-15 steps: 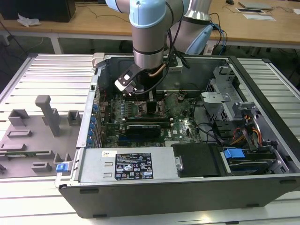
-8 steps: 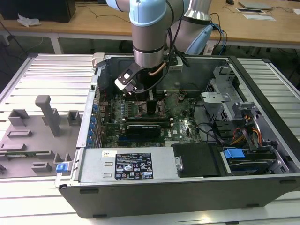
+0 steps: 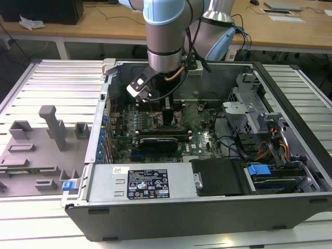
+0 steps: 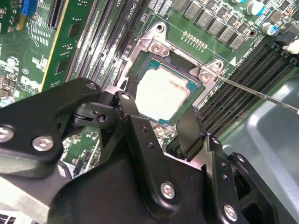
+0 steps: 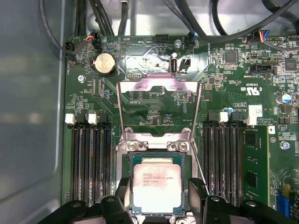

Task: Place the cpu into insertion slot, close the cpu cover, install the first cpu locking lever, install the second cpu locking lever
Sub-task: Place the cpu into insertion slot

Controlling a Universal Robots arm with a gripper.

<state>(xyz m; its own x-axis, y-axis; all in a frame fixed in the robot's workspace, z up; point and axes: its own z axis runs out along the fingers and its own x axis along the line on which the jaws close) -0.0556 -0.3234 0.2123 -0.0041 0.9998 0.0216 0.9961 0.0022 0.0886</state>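
Observation:
The cpu (image 5: 157,172) (image 4: 163,91), a flat square chip with a pale metal top, lies level inside the insertion slot (image 5: 156,141) (image 4: 155,45) on the green motherboard. My gripper (image 5: 159,184) (image 4: 156,109) (image 3: 168,115) reaches down into the computer case, its black fingers (image 5: 197,196) open around two opposite edges of the chip. The cpu cover (image 5: 159,86), a thin silver frame, stands swung open beyond the slot. Two thin wire locking levers (image 5: 120,112) (image 4: 261,94) are raised free beside it.
Long black memory slots (image 5: 91,163) (image 5: 224,158) flank the socket. Cables (image 5: 196,18) hang along the case wall. In the exterior view the power supply (image 3: 145,184) and drive bays (image 3: 259,171) fill the case front, and a grey fixture tray (image 3: 41,140) lies at the exterior view's left.

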